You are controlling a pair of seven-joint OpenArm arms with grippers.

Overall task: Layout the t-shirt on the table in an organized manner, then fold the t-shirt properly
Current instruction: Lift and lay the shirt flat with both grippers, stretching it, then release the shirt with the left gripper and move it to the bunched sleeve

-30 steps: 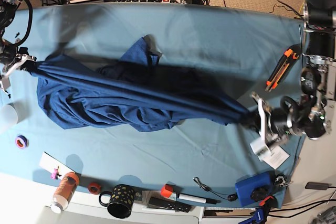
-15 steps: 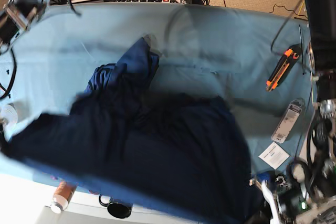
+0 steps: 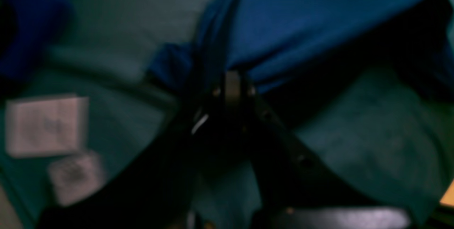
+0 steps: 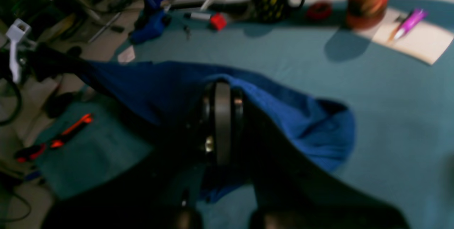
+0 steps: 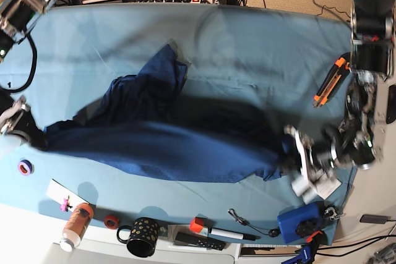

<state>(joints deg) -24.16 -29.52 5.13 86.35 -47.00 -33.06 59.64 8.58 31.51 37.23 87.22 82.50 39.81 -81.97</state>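
Mug (image 5: pixel 141 236), bottle (image 5: pixel 76 225), marker (image 5: pixel 224 234) beside t-shirt (image 5: pixel 167 143).

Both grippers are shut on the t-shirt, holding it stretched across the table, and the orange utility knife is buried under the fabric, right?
Not quite. The left gripper and right gripper are shut on the t-shirt, stretched across the table, but the orange utility knife is not buried: the base view shows it lying uncovered, well apart from the fabric.

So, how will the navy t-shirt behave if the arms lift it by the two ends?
The t-shirt is probably floppy: it sags and wrinkles between the left gripper and the right gripper. It likely drags on the table rather than sliding cleanly, since one part lies bunched behind.
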